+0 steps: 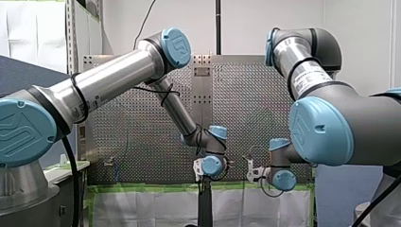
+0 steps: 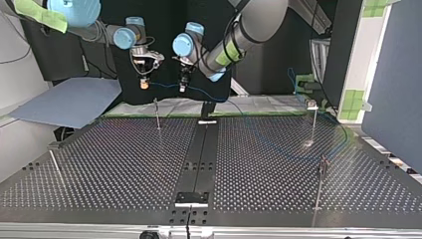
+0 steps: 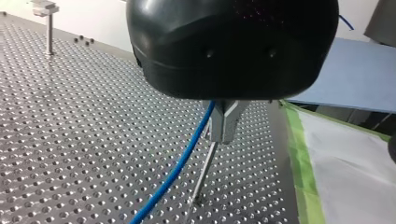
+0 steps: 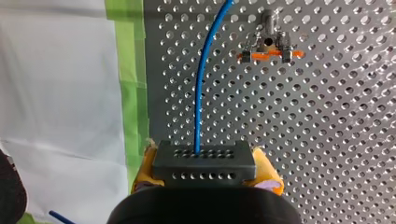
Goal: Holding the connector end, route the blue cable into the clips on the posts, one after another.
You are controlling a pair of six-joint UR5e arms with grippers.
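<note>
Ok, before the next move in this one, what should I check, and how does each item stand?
1. Connector held: ok. My right gripper's yellow pads clamp the black connector.
2. Second hold: ok. My left gripper's metal fingers are shut on the blue cable.
3. Cable in the nearest clip: not ok. In the right wrist view the cable passes beside the clip, apart from it.
4. Span between the grippers: ok. The top view shows it hanging free, above the perforated table and touching no post.
5. Clips on the other posts: cannot tell, too small.
</note>
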